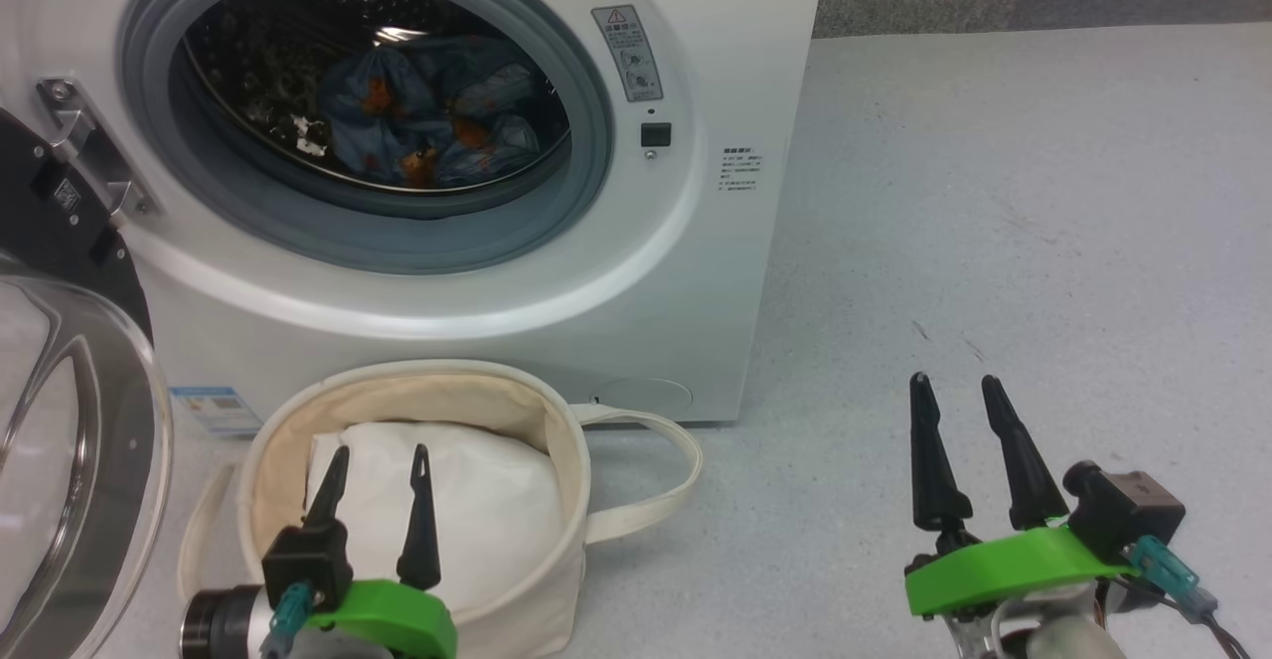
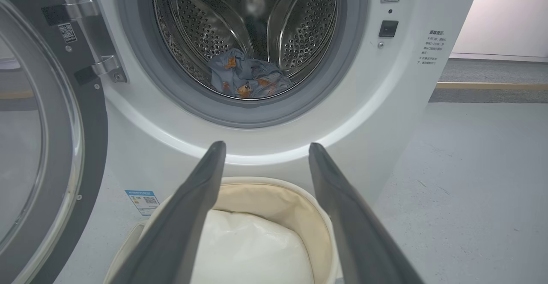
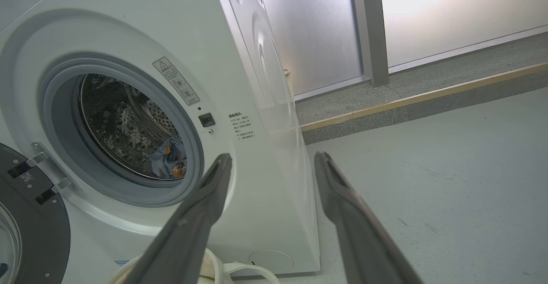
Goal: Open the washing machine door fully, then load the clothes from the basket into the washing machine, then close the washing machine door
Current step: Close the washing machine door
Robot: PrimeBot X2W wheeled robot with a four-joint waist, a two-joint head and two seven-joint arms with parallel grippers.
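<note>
Since the washing machine is the fixed landmark here, you can place every item below against it.

1. The washing machine door: hinged on the machine's side toward the robot's left and swung wide open. Its black rim and clear glass bowl stand clear of the drum mouth.
2. The clothes: blue fabric with orange-brown print, lying low inside the machine's drum, behind the grey mouth ring.
3. The basket: a cream canvas tub on the floor, just in front of the machine and below its drum mouth. One strap handle loops out along the machine's base.
4. White pillow-like bundle: sits inside the basket, in front of the machine.
5. Left gripper: you will find it in front of the machine, over the basket's near rim. Its fingers are spread wide and empty, pointing toward the drum mouth.
6. Right gripper: off the machine's front corner on the robot's right, over bare floor and well apart from the basket. Its fingers are spread wide, holding nothing.
7. Blue label sticker: low on the machine's front, beside the open door.
</note>
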